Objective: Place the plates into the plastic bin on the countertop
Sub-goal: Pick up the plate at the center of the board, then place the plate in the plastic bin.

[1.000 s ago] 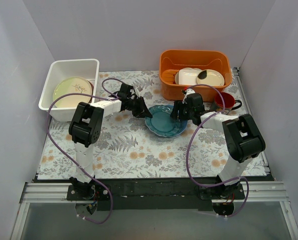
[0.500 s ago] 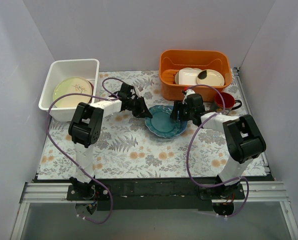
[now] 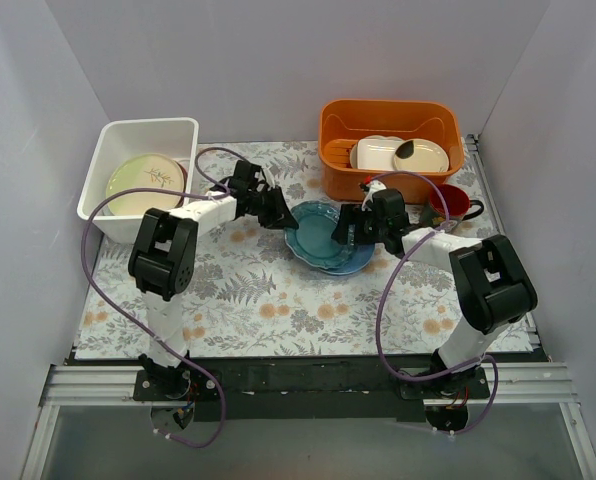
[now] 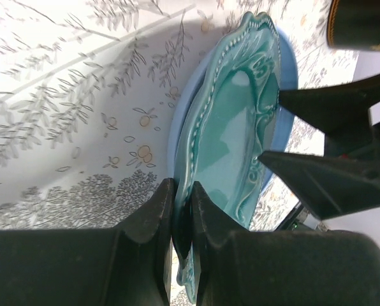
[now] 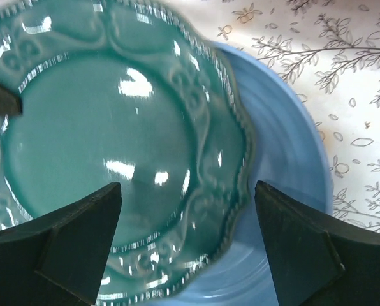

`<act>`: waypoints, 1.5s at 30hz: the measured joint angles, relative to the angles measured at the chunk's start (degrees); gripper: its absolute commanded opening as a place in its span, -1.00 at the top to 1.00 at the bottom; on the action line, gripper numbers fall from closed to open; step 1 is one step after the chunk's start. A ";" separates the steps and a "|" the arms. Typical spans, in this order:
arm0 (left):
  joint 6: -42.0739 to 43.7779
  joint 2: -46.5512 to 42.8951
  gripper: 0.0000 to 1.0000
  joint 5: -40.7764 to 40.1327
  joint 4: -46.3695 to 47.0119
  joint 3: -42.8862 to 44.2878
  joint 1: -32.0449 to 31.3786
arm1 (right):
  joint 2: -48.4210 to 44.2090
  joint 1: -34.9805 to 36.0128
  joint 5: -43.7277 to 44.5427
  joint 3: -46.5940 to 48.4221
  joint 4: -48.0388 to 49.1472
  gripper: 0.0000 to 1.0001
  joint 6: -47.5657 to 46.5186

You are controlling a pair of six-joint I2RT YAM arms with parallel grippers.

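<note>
Left tool [image 4: 180, 210]: jaws nearly shut, pinched on the rim of the teal plate [image 4: 231, 146], one finger above the rim and one below. This is an edge grip, which I judge was chosen because a flat plate offers nothing else to hold.

Right tool [image 5: 187, 191]: jaws spread wide, holding nothing. Its two fingers stand either side of the teal plate's opposite edge and appear clear of it. It is probably placed there as a steadying partner for the lift.

Teal plate: it sits over a blue plate [image 5: 285, 159], shifted off-centre toward the bin [image 3: 148, 122], so a crescent of blue shows on the side away from the bin. The pinched rim looks raised. I cannot tell whether the far edge touches the blue plate. The offset and tilt fit a plate being peeled off a stack of two.

Both plates lie well apart from the bin, out on the surface [image 3: 268, 300], on the bin's right in the top view.

Bin: a cream plate with a leaf sprig [image 3: 143, 180] lies inside, leaning toward the right wall. There is room on top of it.

Farther from the bin than the plates are an orange tub [image 3: 388, 115] and a red mug [image 3: 450, 203], neither part of the job.

Judgement: the task is partly done. The one-sided pinch could let the plate droop or slip during carry.
</note>
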 measured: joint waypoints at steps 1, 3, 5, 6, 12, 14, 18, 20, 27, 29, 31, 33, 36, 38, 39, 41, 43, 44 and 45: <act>-0.02 -0.24 1.00 -0.02 0.13 0.00 0.44 | -0.35 0.07 -0.09 -0.20 -0.04 -0.88 0.00; -0.09 -0.74 1.00 0.00 0.50 0.00 1.42 | -0.79 0.17 -0.20 -0.26 0.02 -0.89 0.00; -0.13 -1.36 1.00 -0.02 0.76 -0.04 2.45 | -1.22 0.22 -0.20 -0.37 0.04 -0.90 0.00; -0.17 -1.73 1.00 -0.02 0.81 -0.09 2.99 | -1.49 0.22 -0.17 -0.52 0.04 -0.90 0.02; -0.35 -4.31 1.00 0.00 1.18 -0.76 6.29 | -2.27 0.22 -0.17 -0.96 0.46 -0.91 0.26; -0.59 -4.59 1.00 0.13 1.46 -1.05 7.37 | -2.71 0.22 -0.15 -0.96 0.85 -0.91 0.35; -1.75 -5.27 1.00 0.94 2.47 -2.34 10.05 | -2.97 0.22 0.07 -0.98 0.83 -0.91 0.44; -2.29 -5.90 1.00 1.38 2.84 -2.99 11.28 | -2.97 0.22 0.07 -0.98 0.83 -0.91 0.46; -3.32 -10.62 1.00 1.68 4.68 -4.48 14.21 | -2.97 0.22 -0.02 -0.98 0.83 -0.91 0.50; -3.74 -12.09 1.00 2.12 5.75 -4.52 14.45 | -2.97 0.22 -0.20 -0.98 0.83 -0.91 0.61; -4.13 -13.09 1.00 2.58 6.67 -4.63 14.86 | -2.93 0.22 -0.22 -0.98 0.83 -0.91 0.66; -4.55 -13.88 1.00 3.23 7.82 -4.90 15.21 | -2.73 0.22 -0.22 -0.98 0.85 -0.91 0.66; -5.25 -14.84 1.00 3.80 9.31 -5.95 15.91 | -2.29 0.22 -0.22 -0.98 0.83 -0.91 0.68; -5.60 -15.23 1.00 4.02 9.73 -6.60 16.41 | -2.19 0.22 -0.24 -0.98 0.83 -0.91 0.70; -5.64 -15.34 1.00 4.11 9.77 -6.80 16.70 | -2.19 0.22 -0.24 -0.98 0.83 -0.91 0.70; -5.79 -15.72 1.00 4.07 10.14 -7.39 17.07 | -2.19 0.22 -0.26 -0.98 0.83 -0.91 0.74; -5.81 -16.15 1.00 4.00 10.16 -7.76 17.44 | -2.19 0.22 -0.26 -0.98 0.83 -0.91 0.83; -5.88 -16.55 1.00 3.93 10.25 -8.04 17.62 | -2.19 0.22 -0.26 -0.98 0.83 -0.91 0.85; -5.86 -16.90 1.00 3.85 10.25 -8.22 17.79 | -2.19 0.22 -0.24 -0.98 0.83 -0.91 0.85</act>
